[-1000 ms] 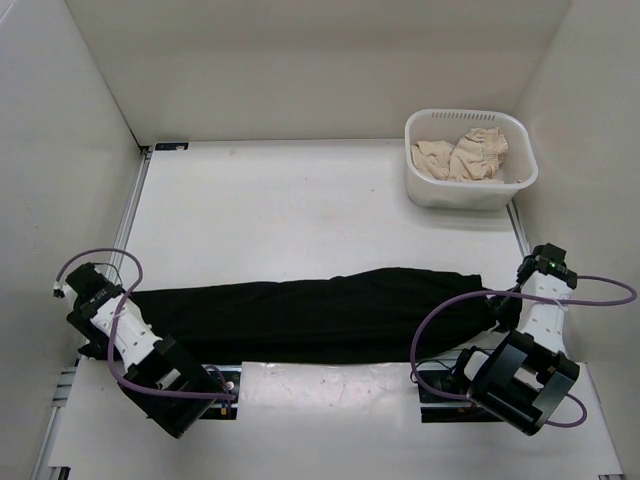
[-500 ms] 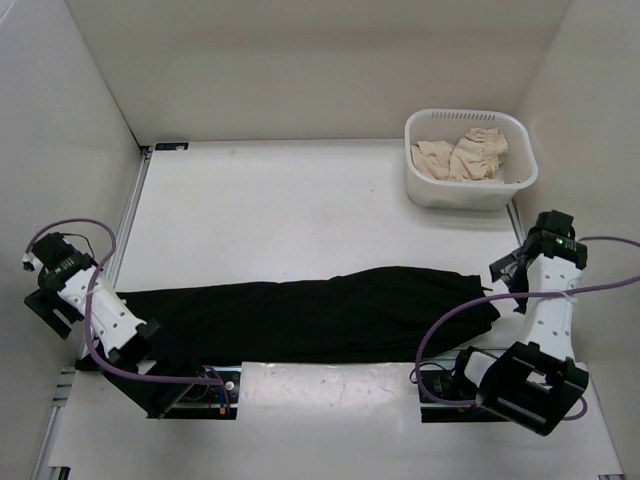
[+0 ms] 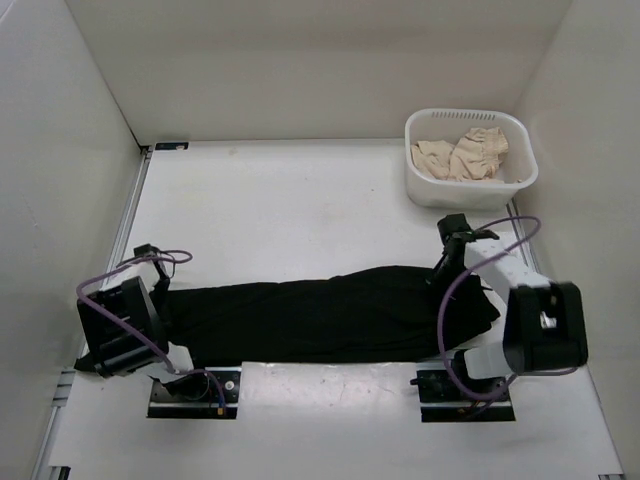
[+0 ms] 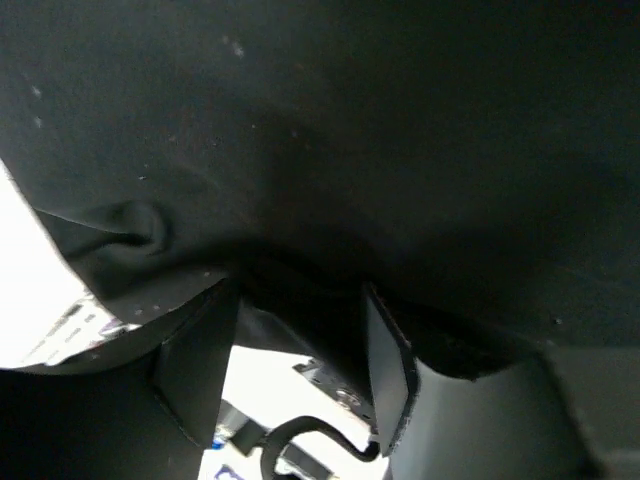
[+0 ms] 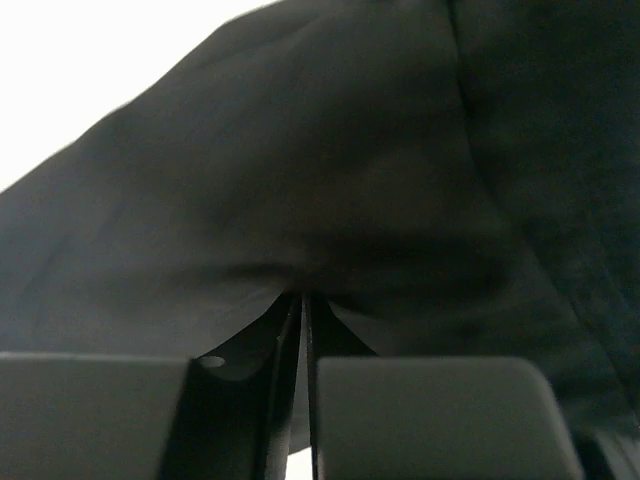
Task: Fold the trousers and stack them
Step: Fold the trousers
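1. The trousers lie stretched across the lower middle of the top view, on the table.
2. The left gripper is at their left end, jaws apart with a fold of cloth between them.
3. The right gripper, at the right end, is pinched closed on the fabric.
4. A basket stands at the upper right.

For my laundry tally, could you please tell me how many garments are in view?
2: black trousers across the near table, beige cloth in the white basket; more may hide beneath it.
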